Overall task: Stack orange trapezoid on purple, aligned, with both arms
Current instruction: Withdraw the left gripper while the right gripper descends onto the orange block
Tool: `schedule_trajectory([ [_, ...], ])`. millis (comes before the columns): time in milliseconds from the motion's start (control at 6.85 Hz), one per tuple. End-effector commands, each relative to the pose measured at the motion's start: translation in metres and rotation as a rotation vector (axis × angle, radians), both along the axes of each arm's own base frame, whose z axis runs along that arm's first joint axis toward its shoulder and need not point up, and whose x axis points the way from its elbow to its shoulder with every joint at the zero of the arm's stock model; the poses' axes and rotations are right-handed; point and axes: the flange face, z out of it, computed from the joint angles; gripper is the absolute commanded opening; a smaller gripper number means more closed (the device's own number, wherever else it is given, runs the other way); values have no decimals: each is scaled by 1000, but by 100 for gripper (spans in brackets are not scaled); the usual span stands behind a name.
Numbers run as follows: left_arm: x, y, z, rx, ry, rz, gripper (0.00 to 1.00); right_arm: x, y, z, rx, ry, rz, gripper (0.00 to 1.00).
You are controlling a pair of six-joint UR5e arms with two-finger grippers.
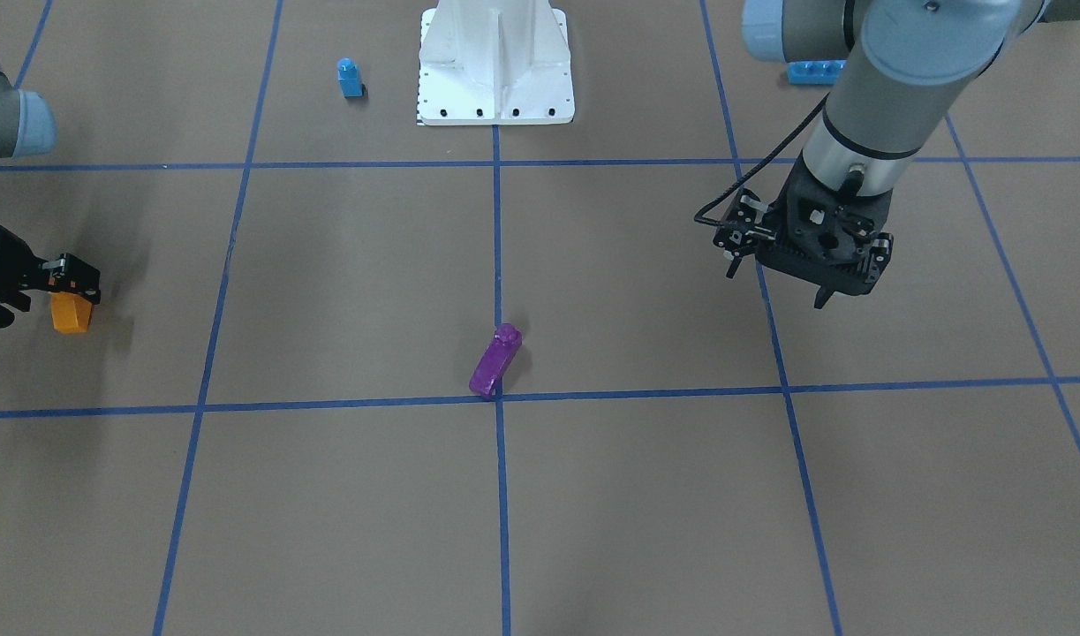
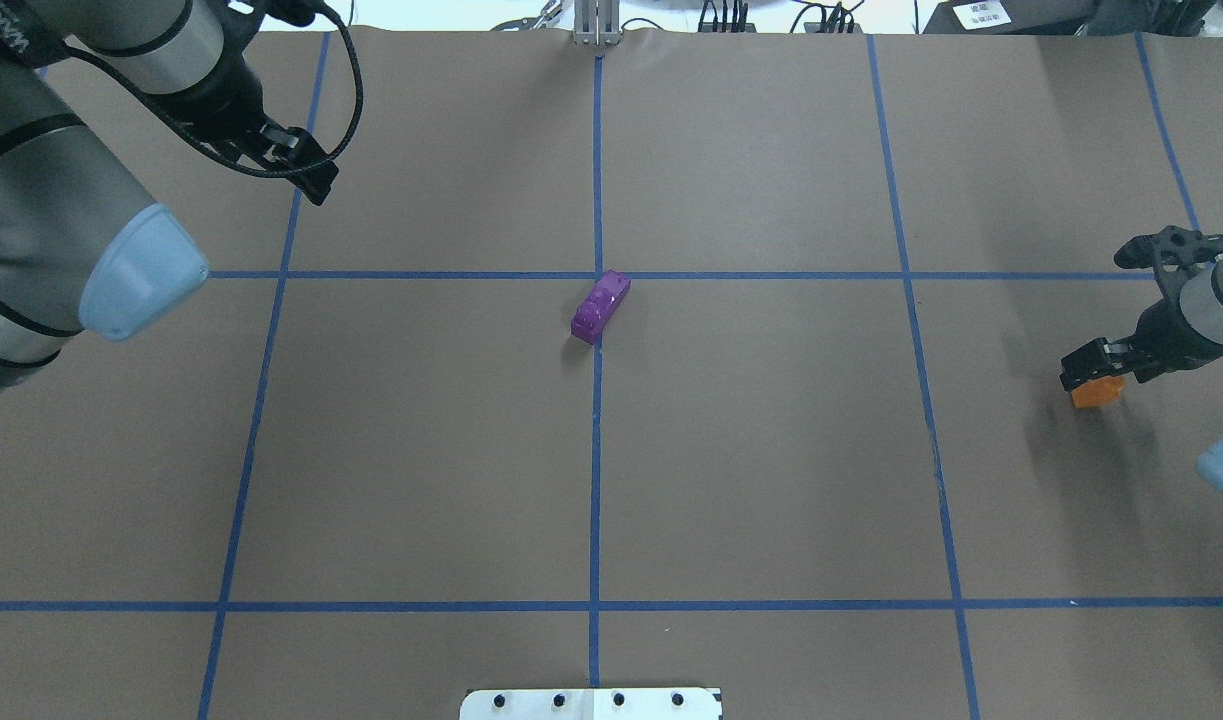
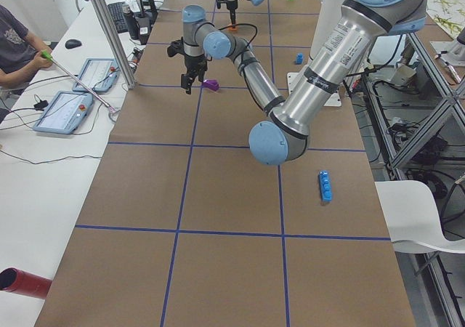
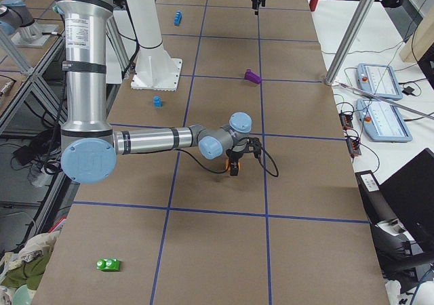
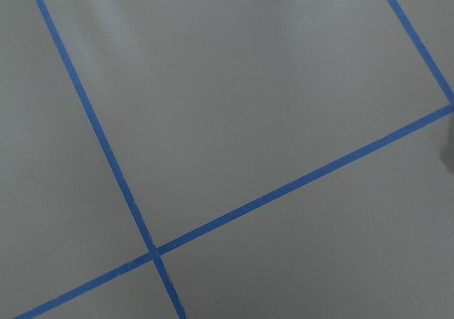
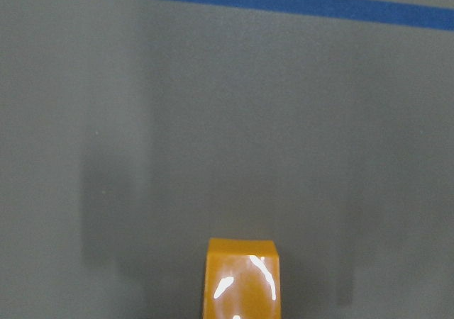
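Observation:
The orange trapezoid (image 1: 70, 315) is at the table's right end, also in the overhead view (image 2: 1097, 392) and low in the right wrist view (image 6: 242, 280). My right gripper (image 1: 73, 290) is starting to close around its upper part, with the brick at about table level. The purple brick (image 1: 495, 362) lies on its side on the centre tape line, also in the overhead view (image 2: 600, 308). My left gripper (image 1: 776, 287) is open and empty. It hangs above the table, well to the left of the purple brick. The left wrist view shows only paper and tape.
A small blue single-stud brick (image 1: 350, 78) stands beside the white base mount (image 1: 495, 62). A long blue brick (image 1: 813, 72) lies under the left arm. A green brick (image 4: 108, 264) lies at the table's right end. An operator (image 3: 14, 43) sits across the table.

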Motion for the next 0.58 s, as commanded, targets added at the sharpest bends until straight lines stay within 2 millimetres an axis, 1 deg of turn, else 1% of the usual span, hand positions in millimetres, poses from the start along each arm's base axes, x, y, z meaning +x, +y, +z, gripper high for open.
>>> schedule_trajectory([
  [0, 0, 0, 1, -1, -1, 1, 100, -3, 0, -1, -4, -7, -6, 94],
  [146, 0, 0, 2, -2, -2, 1, 100, -3, 0, 1, -10, -5, -6, 81],
  [292, 0, 0, 2, -2, -2, 1, 100, -4, -1, -2, -9, -13, -8, 57],
  [438, -1, 0, 2, -1, -1, 1, 100, -3, 0, 0, -9, -9, -8, 27],
])
